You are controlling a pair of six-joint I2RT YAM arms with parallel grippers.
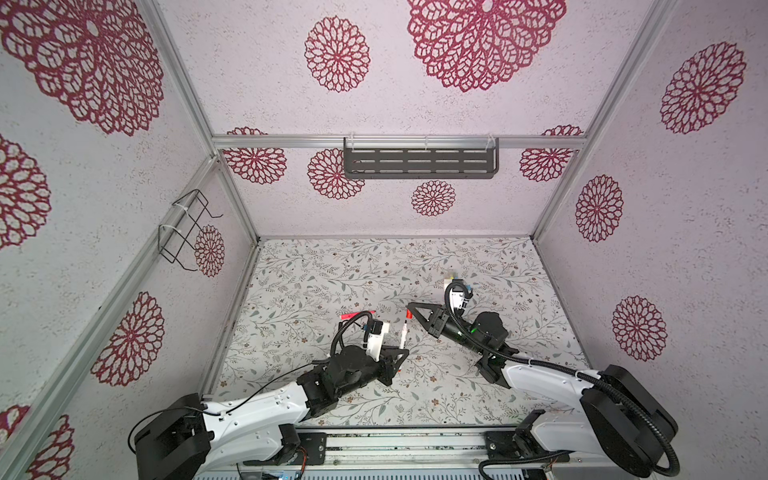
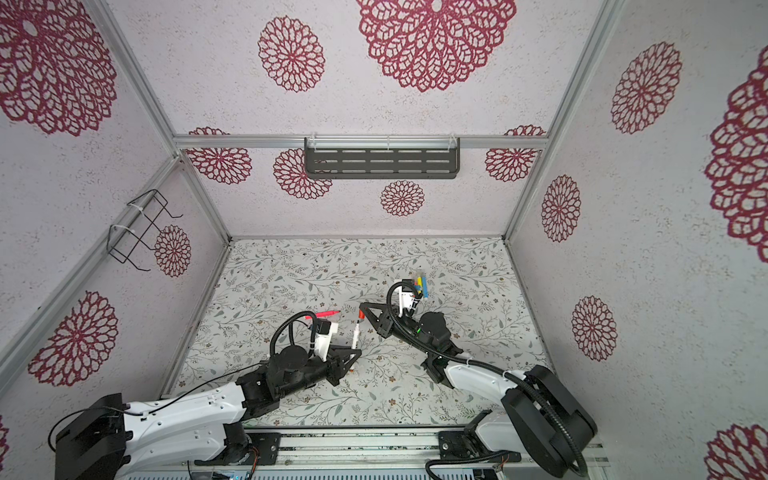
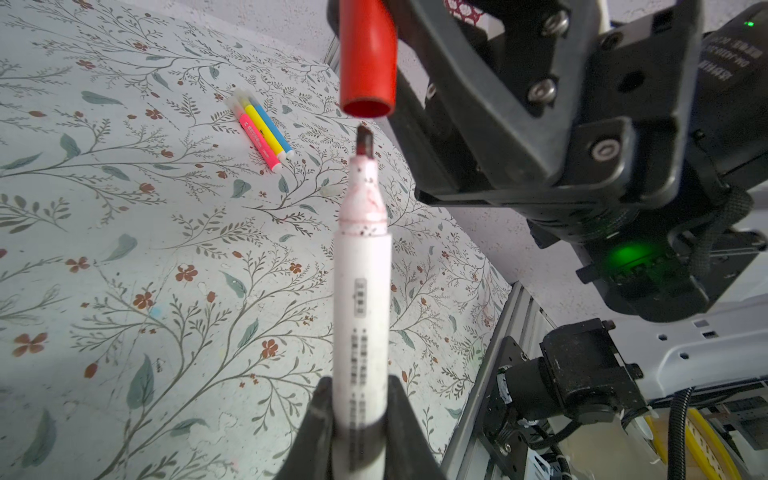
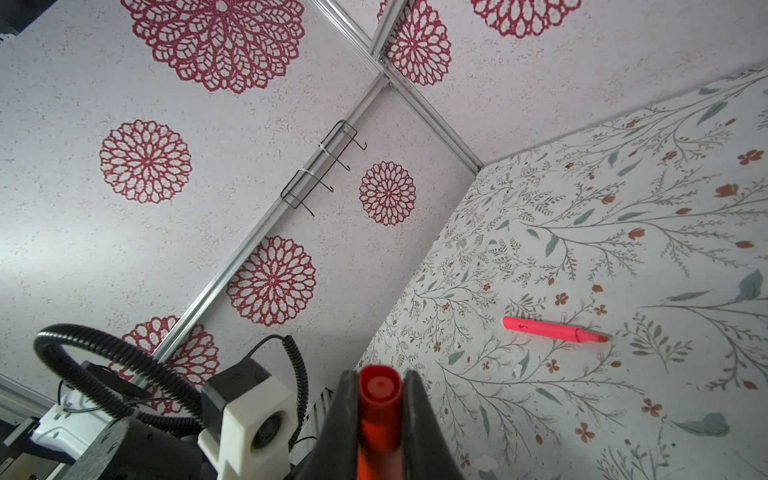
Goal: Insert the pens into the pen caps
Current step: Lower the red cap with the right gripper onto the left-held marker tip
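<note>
Status: my left pincer [image 3: 360,399] is clamped shut on the white marker [image 3: 361,299], gripping low on the barrel, with the neck and dark felt nib [image 3: 365,141] sticking well clear. My right pincer [image 4: 380,386] is closed tight on the red cap [image 3: 368,62], pinching it toward the closed end so the open mouth hangs free. Both parts are held up off the bench [image 3: 124,249], mouth facing nib, close but not touching. They look roughly in line from the left wrist view; I can't judge the depth offset from that angle. Handling guess: both are light, rigid plastic, smooth and a bit slick, so they can rotate or slide in the grip under push force. The long free length on the marker makes the nib end a lever, so any side load on entry will likely tilt it. Cap is hollow, so squeezing near the mouth could ovalise it and jam the fit; the hold near the closed end looks right. Nib is soft and inky, with stains on the neck, so it shouldn't scrape the rim. I expect a snap fit needing a firm axial push. Elsewhere on the bench: pink, yellow and blue pens [image 3: 264,133] lying side by side, touching, and a lone pink-red pen [image 4: 552,328] with bare nib, well apart from them. Those I'd take across the barrel at mid-length.
</note>
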